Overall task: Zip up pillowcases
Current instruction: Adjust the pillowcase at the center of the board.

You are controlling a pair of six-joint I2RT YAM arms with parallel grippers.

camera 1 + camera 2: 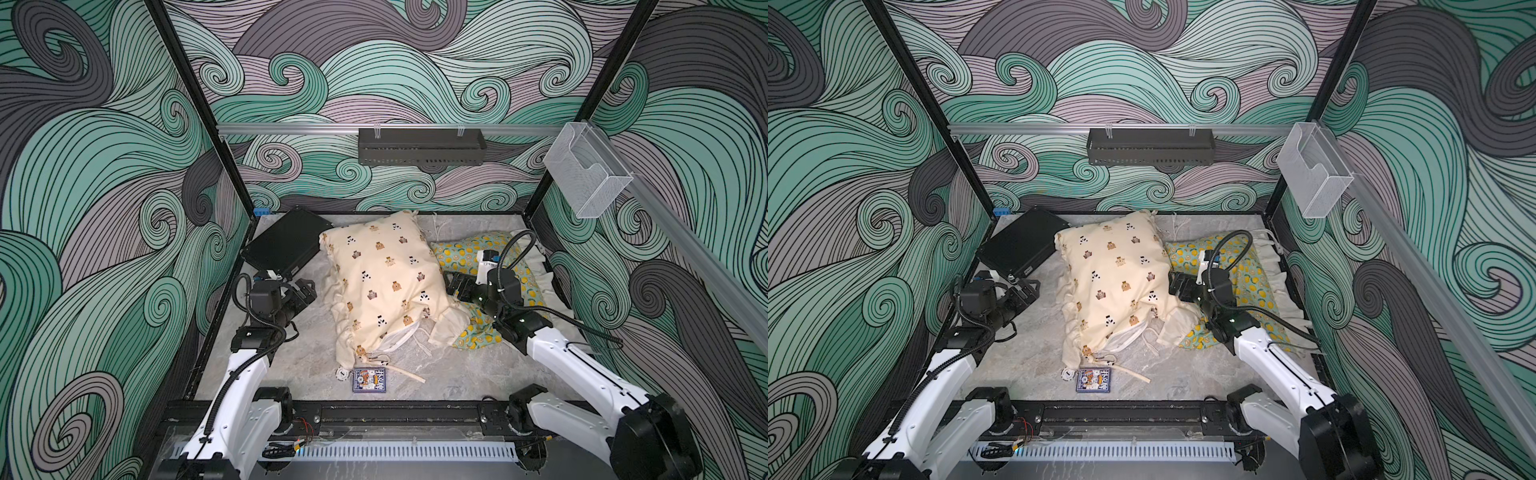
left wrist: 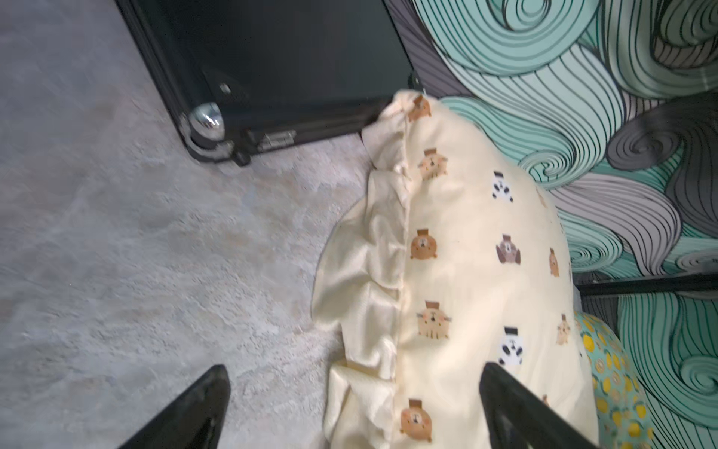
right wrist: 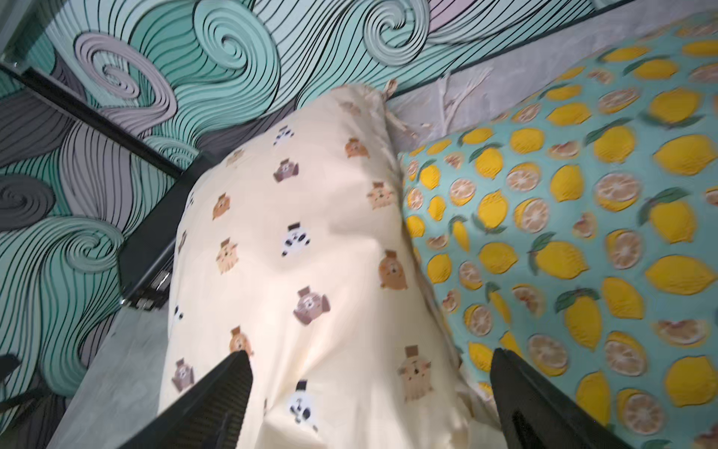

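Cream pillowcase (image 1: 382, 274): lies in the middle of the table (image 1: 299, 353), printed with bears and pandas, its ruffle along the left edge; it is also seen in the second top view (image 1: 1117, 274).
Near end of the cream case: gapes, with white inner fabric (image 1: 399, 337) showing (no zip teeth can be made out).
Lemon pillowcase (image 1: 478, 332): to the right of the cream one and partly under its right edge, mint green with a cream ruffle towards the right wall.
Left gripper (image 1: 305, 289): fingers spread wide, holding nothing, just beside the cream case's ruffled left edge.
Left wrist view: the left gripper (image 2: 353, 373) straddles the ruffle, one finger (image 2: 202, 408) over bare table, the other over printed cloth (contact cannot be judged).
Right gripper (image 1: 455, 282): fingers spread wide, empty, at the cream case's right side, above the lemon one.
Right wrist view: the right gripper (image 3: 371, 355) spans the line where the two cases meet, one finger (image 3: 217, 396) in front of the cream pillowcase (image 3: 311, 252), the other in front of the lemon pillowcase (image 3: 582, 233).
Black case (image 1: 282, 245): flat, in the far left corner, beyond the left gripper.
Card box (image 1: 369, 380): on the table, just in front of the cream case's near end.
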